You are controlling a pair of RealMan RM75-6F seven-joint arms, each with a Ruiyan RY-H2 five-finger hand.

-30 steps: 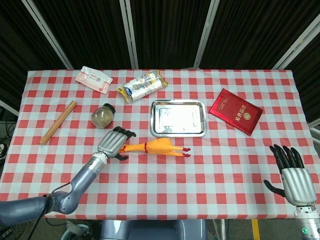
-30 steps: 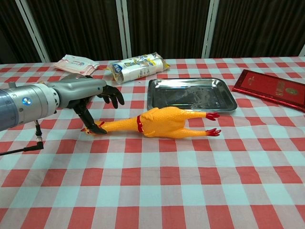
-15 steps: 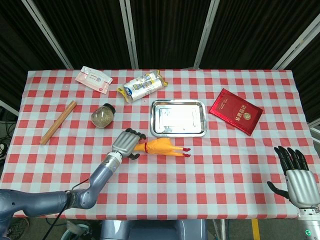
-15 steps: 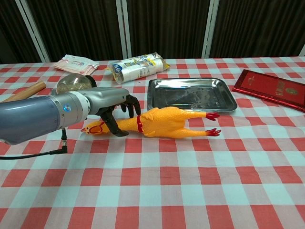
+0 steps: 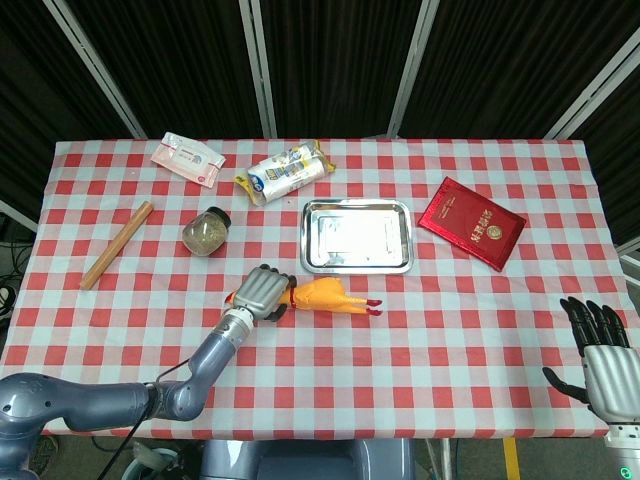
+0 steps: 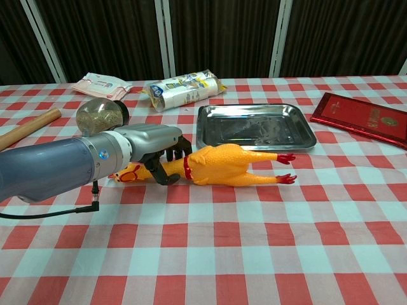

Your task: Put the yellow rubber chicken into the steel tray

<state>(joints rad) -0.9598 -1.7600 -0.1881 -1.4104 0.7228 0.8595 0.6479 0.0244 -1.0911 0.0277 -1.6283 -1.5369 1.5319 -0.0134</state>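
Yellow rubber chicken point(image 6: 219, 165) lay on its side on the checked tablecloth point(image 5: 420, 330), just in front of the steel tray point(image 5: 357, 236) and outside it, head toward the robot's left, red feet toward its right. Tray held nothing.

Left hand point(image 5: 262, 293) was at the chicken's neck. In the chest view its dark fingers point(image 6: 170, 151) curled over the neck, with the thumb below on the near side; the neck sat between them. Contact looked like a grip, and the toy's body rested on the cloth.

Right hand point(image 5: 603, 352) showed only in the head view, at the table's near right corner, well apart from the chicken. Fingers spread and upright, holding nothing.

Other items on the table: glass jar point(image 5: 206, 231) with dark lid, just behind the left hand; wooden stick point(image 5: 117, 244) further left; pink-and-white packet point(image 5: 186, 159) and a clear wrapped roll pack point(image 5: 285, 172) at the far edge; red booklet point(image 5: 471, 222) beside the tray's right side.
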